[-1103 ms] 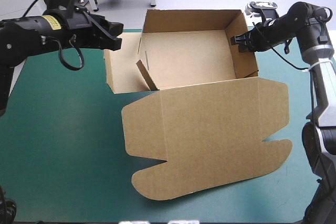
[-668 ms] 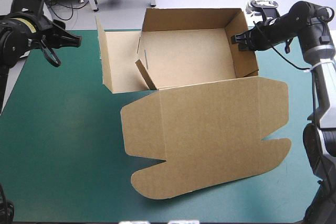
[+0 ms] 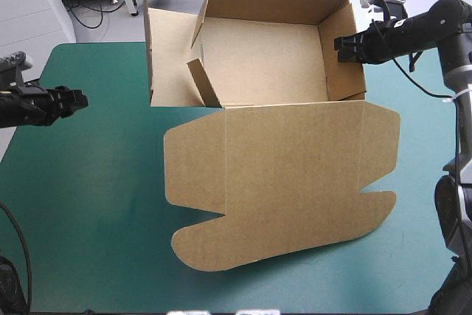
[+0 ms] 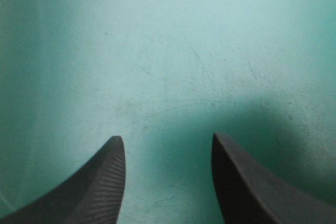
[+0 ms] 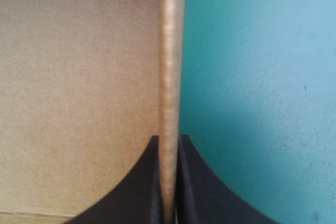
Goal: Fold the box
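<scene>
Inside right gripper (image 5: 169,140), wrist view alone shows box (image 5: 79,77) wall pinched.

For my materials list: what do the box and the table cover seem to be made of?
The box: plain brown board, matte, likely cardboard; its creases are sharp, and the wall edge in the right wrist view looks thick. The teal-green cover: smooth, dull sheet with faint scuffs, perhaps rubber or vinyl; unclear.
</scene>
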